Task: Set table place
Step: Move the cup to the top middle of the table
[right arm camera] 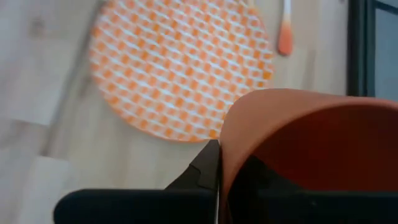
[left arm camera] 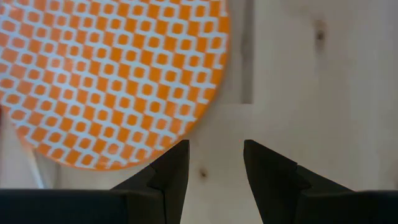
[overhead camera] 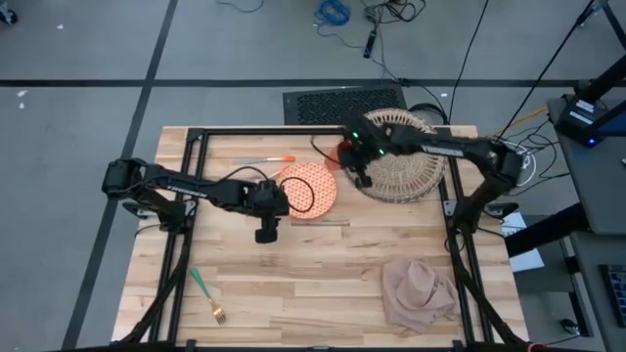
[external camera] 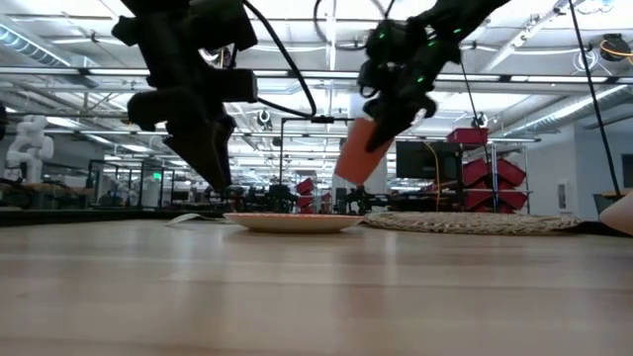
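The cup (external camera: pixel 358 148) is clamped by its rim in the right gripper (overhead camera: pixel 354 156) and is carried tilted, well clear of the table (overhead camera: pixel 293 284), as the low view shows. It is held between the plate (overhead camera: pixel 311 189) and the mat (overhead camera: pixel 399 154), near the mat's edge, probably so that it can be set down beside the place once that is arranged. In the right wrist view the cup's wall (right arm camera: pixel 298 137) is seen pinched between the closed fingers, with the plate below.

The left gripper (left arm camera: pixel 214 168) is held just off the plate's near rim, its fingers parted and nothing between them. It is judged to be poised for a grip on the plate's edge, since the plate is not yet on the mat.

The plate lies flat on the bare wood, just beside the mat but not on it. An orange-handled piece (overhead camera: pixel 266 160) lies near the far edge, behind the plate. The fork (overhead camera: pixel 205 293) is left near the front left corner and the napkin (overhead camera: pixel 419 289) near the front right, both well apart from the mat.

Open room is found across the middle and front of the table. The tight spot is between plate and mat, where both arms are close; a plate transfer is likely to need the cup taken aside first.
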Motion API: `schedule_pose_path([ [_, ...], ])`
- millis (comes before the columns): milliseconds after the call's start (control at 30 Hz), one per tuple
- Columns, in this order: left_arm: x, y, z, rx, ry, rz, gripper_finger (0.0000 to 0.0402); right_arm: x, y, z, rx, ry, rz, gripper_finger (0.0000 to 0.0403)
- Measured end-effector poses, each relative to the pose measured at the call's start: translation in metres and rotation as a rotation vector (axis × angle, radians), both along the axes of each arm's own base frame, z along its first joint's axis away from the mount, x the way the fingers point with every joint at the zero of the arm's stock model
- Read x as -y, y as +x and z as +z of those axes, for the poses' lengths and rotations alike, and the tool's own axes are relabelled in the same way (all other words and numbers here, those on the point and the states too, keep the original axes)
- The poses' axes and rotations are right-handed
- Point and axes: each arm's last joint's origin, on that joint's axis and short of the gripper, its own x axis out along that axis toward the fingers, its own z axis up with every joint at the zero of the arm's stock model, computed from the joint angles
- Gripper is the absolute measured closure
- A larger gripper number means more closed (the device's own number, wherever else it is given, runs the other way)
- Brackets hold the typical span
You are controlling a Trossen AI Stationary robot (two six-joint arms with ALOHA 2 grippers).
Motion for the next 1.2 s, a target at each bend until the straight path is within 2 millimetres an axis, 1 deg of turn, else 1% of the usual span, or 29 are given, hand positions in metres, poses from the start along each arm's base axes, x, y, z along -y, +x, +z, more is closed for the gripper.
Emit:
schedule_pose_path([
  [167, 0.013, 0.0, 0.0, 0.002, -0.016, -0.016, 0.0262, 0.041, 0.025, -0.011, -0.111, 0.014, 0.009, 0.0403],
  [300, 0.022, -0.001, 0.0, 0.003, -0.02, -0.038, 0.0262, 0.068, 0.041, -0.018, -0.163, 0.021, 0.019, 0.0403],
  [433, 0.027, -0.001, 0.0, 0.004, -0.024, -0.051, 0.0262, 0.091, 0.053, -0.013, -0.167, 0.017, 0.01, 0.0403],
  [533, 0.03, -0.002, 0.0, 0.003, -0.023, -0.062, 0.0262, 0.104, 0.058, -0.021, -0.232, 0.06, 0.003, 0.0403],
  [633, 0.033, -0.002, 0.0, 0.002, -0.022, -0.071, 0.0262, 0.113, 0.063, -0.028, -0.28, 0.092, 0.003, 0.0403],
  [800, 0.033, -0.002, 0.0, 0.0, -0.012, -0.088, 0.0262, 0.118, 0.071, -0.043, -0.324, 0.11, 0.025, 0.0403],
  [1000, 0.033, -0.002, 0.0, -0.001, 0.003, -0.111, 0.0262, 0.118, 0.073, -0.043, -0.312, 0.099, 0.027, 0.04],
  [1100, 0.032, -0.001, 0.0, 0.005, 0.007, -0.116, 0.0262, 0.118, 0.073, -0.042, -0.309, 0.106, 0.013, 0.038],
  [1200, 0.032, -0.001, 0.0, 0.006, 0.007, -0.116, 0.0262, 0.119, 0.074, -0.039, -0.284, 0.099, -0.006, 0.0348],
])
